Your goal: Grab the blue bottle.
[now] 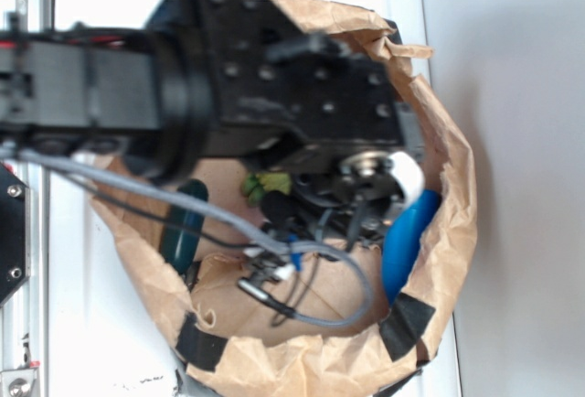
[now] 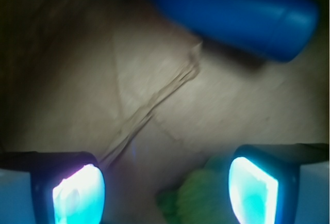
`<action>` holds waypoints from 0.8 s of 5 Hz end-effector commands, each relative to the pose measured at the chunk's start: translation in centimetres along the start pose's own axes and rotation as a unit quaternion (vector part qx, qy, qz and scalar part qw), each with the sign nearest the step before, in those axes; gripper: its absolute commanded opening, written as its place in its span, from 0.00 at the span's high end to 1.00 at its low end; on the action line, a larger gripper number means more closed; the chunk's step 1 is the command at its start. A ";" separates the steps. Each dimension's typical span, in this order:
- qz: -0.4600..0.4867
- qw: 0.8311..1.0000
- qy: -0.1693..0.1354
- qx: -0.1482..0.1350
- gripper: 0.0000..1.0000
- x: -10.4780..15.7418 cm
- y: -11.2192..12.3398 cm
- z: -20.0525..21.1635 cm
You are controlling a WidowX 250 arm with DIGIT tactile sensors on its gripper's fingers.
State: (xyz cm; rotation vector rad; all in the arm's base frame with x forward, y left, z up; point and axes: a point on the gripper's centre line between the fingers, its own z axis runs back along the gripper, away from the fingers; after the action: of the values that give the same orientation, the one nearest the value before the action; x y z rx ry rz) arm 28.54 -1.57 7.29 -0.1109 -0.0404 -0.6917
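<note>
The bag (image 1: 439, 324) around the claw is brown paper, dull and crinkly, with rough torn edges and patches of shiny black tape (image 1: 405, 316) on its rim. Its floor under the claw (image 2: 165, 190) looks soft and creased, with one raised fold line. The blue bottle (image 2: 232, 12), ahead of the claw, is smooth plastic with a gentle shine. The green plush toy (image 2: 198, 198), between the claw's fingers, looks fuzzy like cloth. The finger pads (image 2: 77, 195) look clear and glossy, glowing pale blue, in dark plastic frames. The arm (image 1: 274, 68) is black and matt, with small bolts. Grey rubbery cables (image 1: 137, 187) hang beside it.
</note>
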 end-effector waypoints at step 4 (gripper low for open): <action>-0.067 0.992 -0.102 0.022 0.00 1.9 0.5 4.4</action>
State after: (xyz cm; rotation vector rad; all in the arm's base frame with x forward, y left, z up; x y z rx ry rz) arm 30.47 -1.68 9.60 -0.1718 -0.1831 -0.7875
